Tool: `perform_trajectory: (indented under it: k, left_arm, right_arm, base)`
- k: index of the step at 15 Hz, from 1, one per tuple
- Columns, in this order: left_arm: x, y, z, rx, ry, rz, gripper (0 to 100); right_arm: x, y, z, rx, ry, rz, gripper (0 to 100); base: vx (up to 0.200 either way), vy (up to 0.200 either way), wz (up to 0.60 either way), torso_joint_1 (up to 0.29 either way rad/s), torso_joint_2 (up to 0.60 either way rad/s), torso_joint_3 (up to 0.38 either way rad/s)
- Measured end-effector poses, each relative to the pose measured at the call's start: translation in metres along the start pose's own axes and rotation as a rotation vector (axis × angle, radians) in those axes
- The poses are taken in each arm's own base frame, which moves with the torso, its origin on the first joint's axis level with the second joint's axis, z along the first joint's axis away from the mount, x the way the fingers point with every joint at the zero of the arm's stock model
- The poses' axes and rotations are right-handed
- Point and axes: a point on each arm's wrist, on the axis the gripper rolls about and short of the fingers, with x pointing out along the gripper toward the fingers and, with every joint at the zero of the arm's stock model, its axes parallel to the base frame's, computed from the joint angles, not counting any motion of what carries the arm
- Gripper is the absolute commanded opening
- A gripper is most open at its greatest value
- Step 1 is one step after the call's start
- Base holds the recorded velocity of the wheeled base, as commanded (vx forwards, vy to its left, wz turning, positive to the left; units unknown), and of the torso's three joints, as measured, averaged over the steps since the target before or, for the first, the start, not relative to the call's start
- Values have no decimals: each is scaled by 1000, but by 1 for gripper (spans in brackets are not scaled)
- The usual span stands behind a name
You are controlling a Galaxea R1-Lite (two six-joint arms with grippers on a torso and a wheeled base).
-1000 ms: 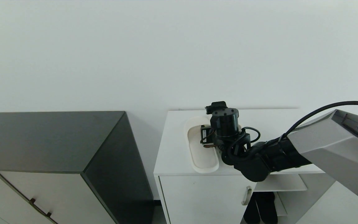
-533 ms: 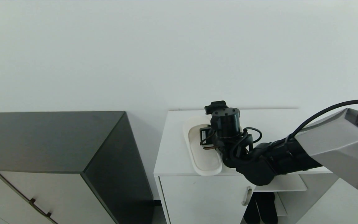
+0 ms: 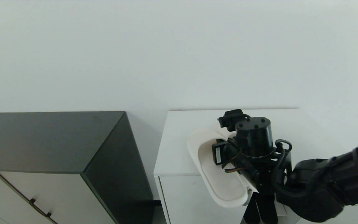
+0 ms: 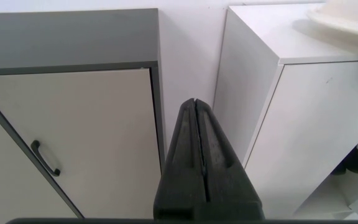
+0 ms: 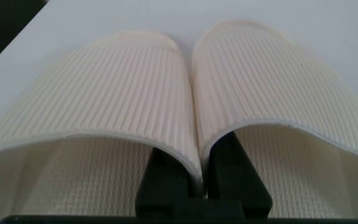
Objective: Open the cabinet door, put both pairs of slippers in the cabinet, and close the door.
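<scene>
Nearest you, your left gripper (image 4: 195, 109) sat pinched together, low before the grey unit (image 4: 73, 37) and cabinet (image 3: 176, 146), while your right gripper (image 5: 201, 163) was clamped on the cream slippers (image 3: 221, 182), which jutted past the cabinet's front edge above the black slippers (image 3: 261, 210) inside.

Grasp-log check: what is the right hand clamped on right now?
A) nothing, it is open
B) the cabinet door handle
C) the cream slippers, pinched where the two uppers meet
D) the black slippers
C: in the right wrist view the right hand is shut on the adjoining uppers of the cream slippers. In the head view one slipper juts past the front edge of the white cabinet.
</scene>
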Motion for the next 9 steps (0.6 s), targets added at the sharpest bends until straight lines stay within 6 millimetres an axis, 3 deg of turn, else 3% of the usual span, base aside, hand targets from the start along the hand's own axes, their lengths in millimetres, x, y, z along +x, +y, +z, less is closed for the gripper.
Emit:
perform_trajectory:
  k: [3, 9]
  left_arm:
    - [0, 0, 0, 0, 0, -1, 0]
    - [0, 0, 0, 0, 0, 0, 0]
  right_arm:
    - [-15, -8, -1, -2, 6, 25, 0]
    - [-19, -8, 1, 5, -7, 28, 0]
  base:
    - [0, 0, 0, 0, 0, 0]
    - [0, 0, 0, 0, 0, 0]
